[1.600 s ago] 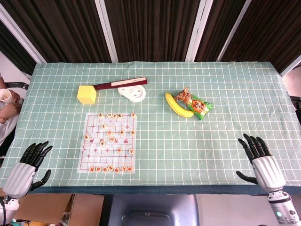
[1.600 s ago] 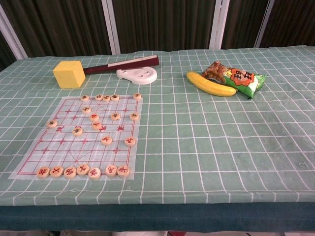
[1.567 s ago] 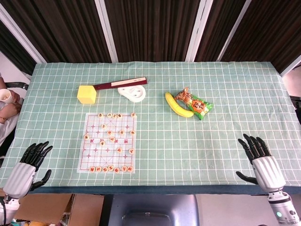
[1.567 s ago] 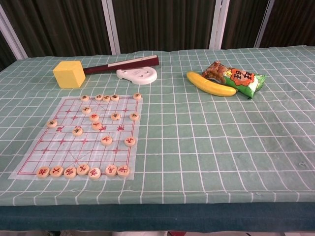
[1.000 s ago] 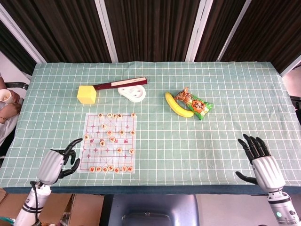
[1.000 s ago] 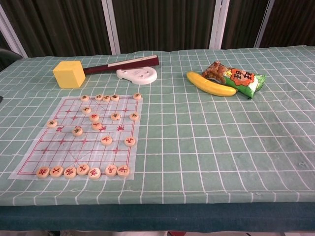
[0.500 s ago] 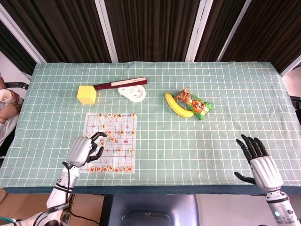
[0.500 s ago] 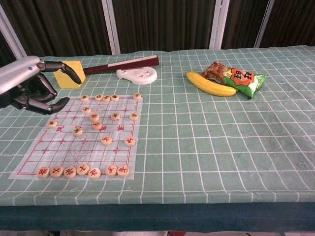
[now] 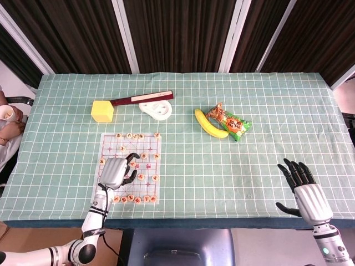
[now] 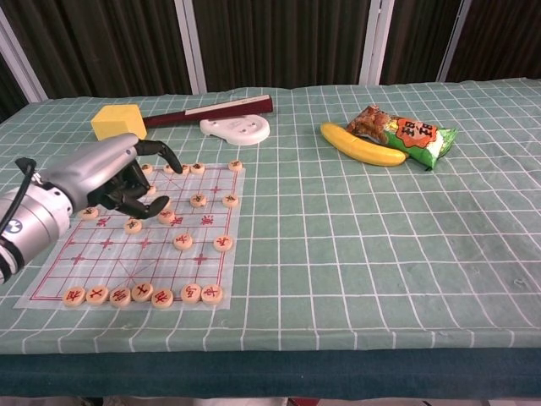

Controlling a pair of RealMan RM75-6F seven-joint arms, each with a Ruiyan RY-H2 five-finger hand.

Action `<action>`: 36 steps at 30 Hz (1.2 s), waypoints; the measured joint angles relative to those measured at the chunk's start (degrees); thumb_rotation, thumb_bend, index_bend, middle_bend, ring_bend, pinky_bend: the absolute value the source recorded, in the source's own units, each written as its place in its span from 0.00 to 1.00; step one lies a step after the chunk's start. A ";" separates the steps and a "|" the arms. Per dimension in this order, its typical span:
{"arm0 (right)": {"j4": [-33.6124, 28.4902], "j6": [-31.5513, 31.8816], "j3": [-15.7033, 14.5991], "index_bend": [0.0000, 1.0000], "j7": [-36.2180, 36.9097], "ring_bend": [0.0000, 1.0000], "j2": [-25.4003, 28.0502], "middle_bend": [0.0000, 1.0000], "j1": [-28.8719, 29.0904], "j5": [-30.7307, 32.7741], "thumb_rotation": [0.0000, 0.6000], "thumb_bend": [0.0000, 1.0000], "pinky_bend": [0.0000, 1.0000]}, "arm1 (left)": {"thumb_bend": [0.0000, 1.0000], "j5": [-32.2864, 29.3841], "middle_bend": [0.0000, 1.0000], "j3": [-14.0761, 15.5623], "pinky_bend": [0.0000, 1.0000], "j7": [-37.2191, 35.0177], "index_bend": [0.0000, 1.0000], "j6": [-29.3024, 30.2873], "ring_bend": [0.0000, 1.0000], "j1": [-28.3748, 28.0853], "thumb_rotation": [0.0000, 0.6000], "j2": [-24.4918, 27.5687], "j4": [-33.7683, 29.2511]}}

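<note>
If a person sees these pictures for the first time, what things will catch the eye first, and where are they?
First comes the left hand, hovering with curled fingers over the chess board and its round wooden pieces, at the near left of the table. Behind the board lie a yellow block and a dark folded fan. Toward the middle, a banana lies beside a green snack bag; the right hand waits, fingers spread, at the near right edge.

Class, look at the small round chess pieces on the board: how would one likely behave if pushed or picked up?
A chess piece is a flat disc, so it probably slides rather than rolls. It looks light, but low and hard to pinch. The thin board might shift too.
</note>
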 measured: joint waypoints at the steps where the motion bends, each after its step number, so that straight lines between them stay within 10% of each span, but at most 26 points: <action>1: 0.00 -0.03 -0.01 0.00 -0.01 0.00 0.00 0.00 0.00 0.01 1.00 0.19 0.00 | 0.40 -0.53 1.00 -0.12 1.00 0.45 0.33 -0.08 1.00 -0.33 1.00 -0.54 0.83; 36: -0.30 -0.69 -0.23 0.00 0.18 0.00 0.20 0.00 0.15 0.40 1.00 0.19 0.00 | 0.39 -8.20 1.00 0.00 1.00 6.93 0.39 -3.06 1.00 -5.33 1.00 -7.94 15.84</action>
